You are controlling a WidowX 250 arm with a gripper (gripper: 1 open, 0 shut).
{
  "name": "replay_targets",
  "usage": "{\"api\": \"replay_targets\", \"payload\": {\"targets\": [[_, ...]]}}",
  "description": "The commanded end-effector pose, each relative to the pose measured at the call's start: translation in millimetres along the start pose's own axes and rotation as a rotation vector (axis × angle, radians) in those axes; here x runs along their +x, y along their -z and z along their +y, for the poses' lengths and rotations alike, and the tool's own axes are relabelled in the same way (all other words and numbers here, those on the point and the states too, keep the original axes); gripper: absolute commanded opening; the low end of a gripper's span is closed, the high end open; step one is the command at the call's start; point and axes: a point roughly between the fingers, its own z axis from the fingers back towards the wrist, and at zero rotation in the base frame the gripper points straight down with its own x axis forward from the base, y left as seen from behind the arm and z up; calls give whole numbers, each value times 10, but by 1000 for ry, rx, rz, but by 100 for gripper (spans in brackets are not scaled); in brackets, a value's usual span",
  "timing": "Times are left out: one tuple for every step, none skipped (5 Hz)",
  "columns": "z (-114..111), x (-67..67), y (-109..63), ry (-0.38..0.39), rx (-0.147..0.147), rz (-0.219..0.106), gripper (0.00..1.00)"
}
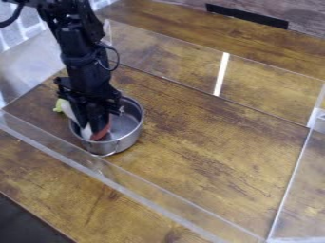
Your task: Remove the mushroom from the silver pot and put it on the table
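One silver pot (124,142); one mushroom (99,131) – reddish; one robot arm (84,62); one table (203,142) – wooden.

Moderately bright and soft, perhaps slightly blurred.
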Motion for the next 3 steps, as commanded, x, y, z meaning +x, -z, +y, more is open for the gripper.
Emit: {"api": "replay_targets", "payload": {"targets": [[-275, 176, -377, 61, -8, -75, 0], [-633, 336, -562, 139, -26, -101, 0], [-1144, 437, -568, 237, -38, -117, 0]]}}
